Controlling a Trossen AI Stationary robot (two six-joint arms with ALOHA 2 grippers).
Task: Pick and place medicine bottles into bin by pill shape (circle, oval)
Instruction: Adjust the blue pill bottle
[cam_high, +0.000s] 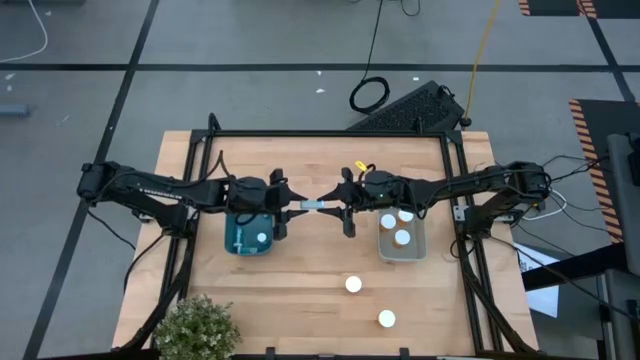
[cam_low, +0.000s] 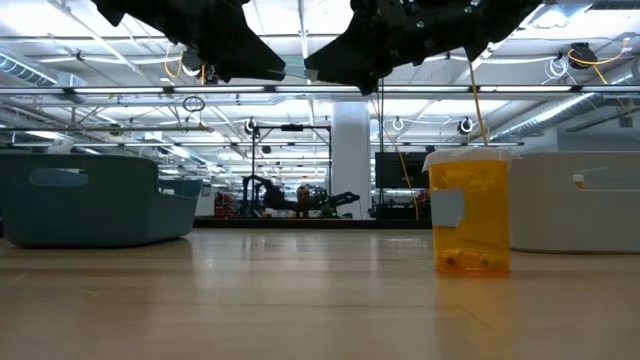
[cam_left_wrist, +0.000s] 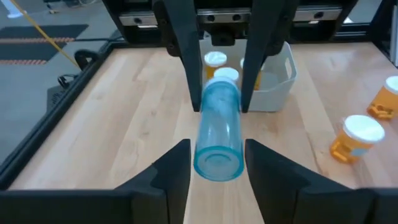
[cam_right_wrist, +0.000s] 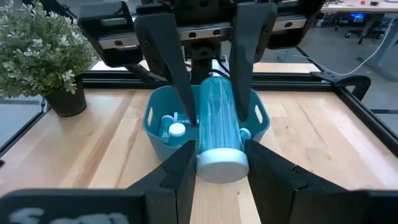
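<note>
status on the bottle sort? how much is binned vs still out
Partly done. The white bin holds three white-capped bottles; the teal bin holds at least one. In hand: a clear blue bottle held in mid-air between the bins, with the left gripper at its base end and the right gripper at its cap end, apparently a handover. Left: two bottles on the table.
</note>
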